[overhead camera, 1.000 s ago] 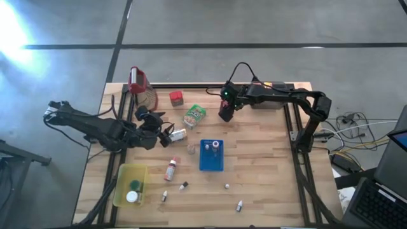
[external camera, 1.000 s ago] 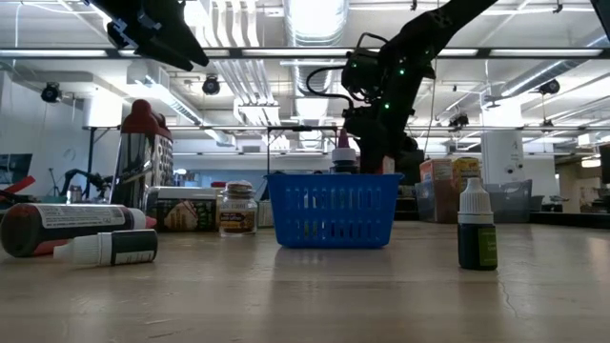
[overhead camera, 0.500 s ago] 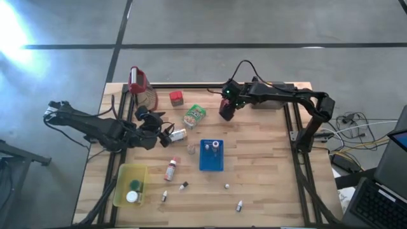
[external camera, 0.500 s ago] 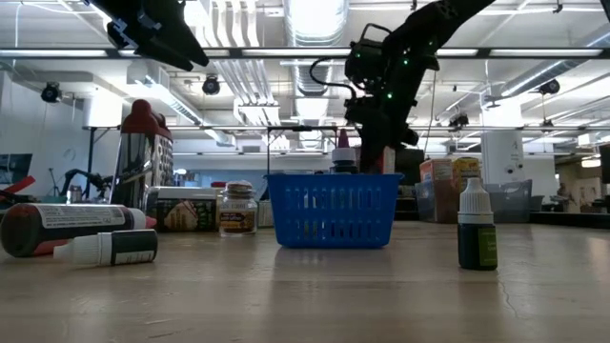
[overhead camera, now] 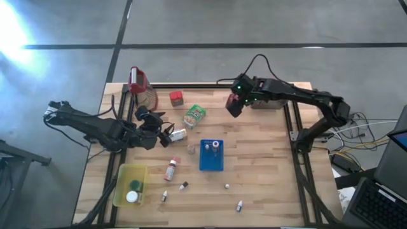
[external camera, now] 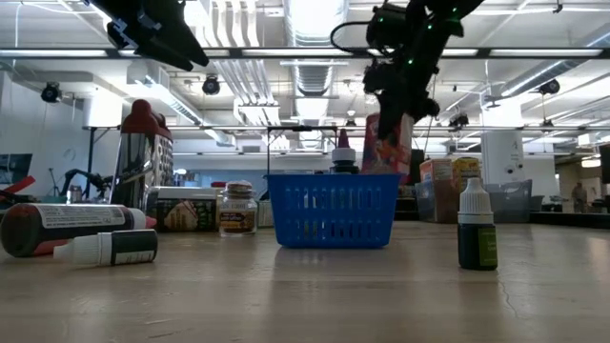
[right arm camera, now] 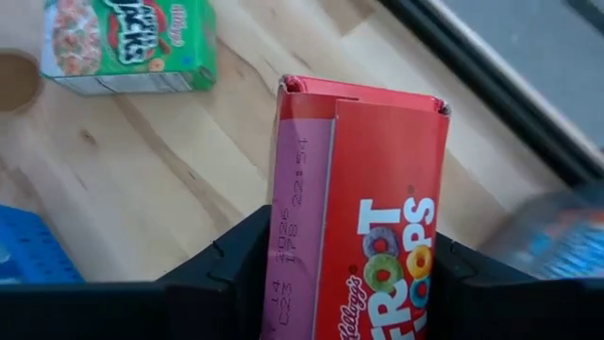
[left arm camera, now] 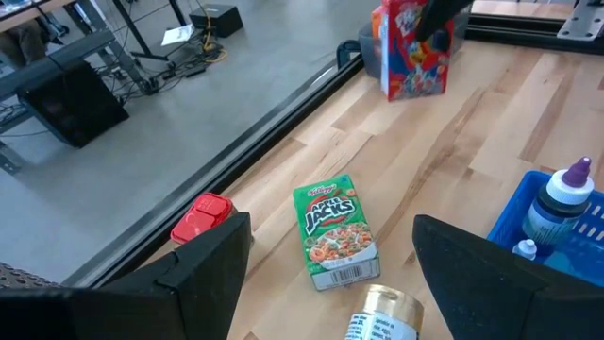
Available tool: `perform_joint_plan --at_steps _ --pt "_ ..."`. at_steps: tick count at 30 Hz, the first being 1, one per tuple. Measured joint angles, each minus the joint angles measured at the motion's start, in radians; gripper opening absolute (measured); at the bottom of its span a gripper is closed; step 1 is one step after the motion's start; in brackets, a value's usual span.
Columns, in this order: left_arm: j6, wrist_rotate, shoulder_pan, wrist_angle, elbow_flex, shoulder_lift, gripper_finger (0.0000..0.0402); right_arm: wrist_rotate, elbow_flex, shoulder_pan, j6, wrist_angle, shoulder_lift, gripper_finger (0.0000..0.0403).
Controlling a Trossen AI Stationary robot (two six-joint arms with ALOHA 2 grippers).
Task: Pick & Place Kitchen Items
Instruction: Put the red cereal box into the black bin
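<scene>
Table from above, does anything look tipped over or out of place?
Yes. The green cereal box lies flat and askew, and a red-and-white bottle lies on its side near the blue basket. Small bottles are scattered along the front. The right claw holds a red cereal box off the table.

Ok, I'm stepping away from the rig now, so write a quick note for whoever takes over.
Right tool: shut on the red Froot Loops carton, lifted above the table's far side.
Left tool: open, empty, hovering near the green Apple Jacks carton.
Blue basket: holds small bottles. Yellow bin: holds a few small items.
Left: place the red carton; the green carton, red cube, brown tube and scattered small bottles still lie loose.
</scene>
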Motion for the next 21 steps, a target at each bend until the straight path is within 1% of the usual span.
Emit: perform_joint_plan --at_steps 5,15,18,21 --pt "0.000 0.000 0.000 0.000 0.000 0.000 0.0301 0.080 0.000 -0.004 0.043 -0.086 -0.078 0.0179" --pt "0.000 0.000 0.000 0.000 0.000 0.000 0.0301 0.286 0.000 -0.025 0.190 -0.201 -0.238 0.0159" --pt "0.000 0.000 0.000 0.000 0.000 0.000 0.0300 0.344 0.000 -0.041 0.247 -0.248 -0.276 0.0166" --pt "0.000 0.000 0.000 0.000 0.000 0.000 0.0300 0.369 -0.001 -0.060 0.295 -0.291 -0.301 0.0176"
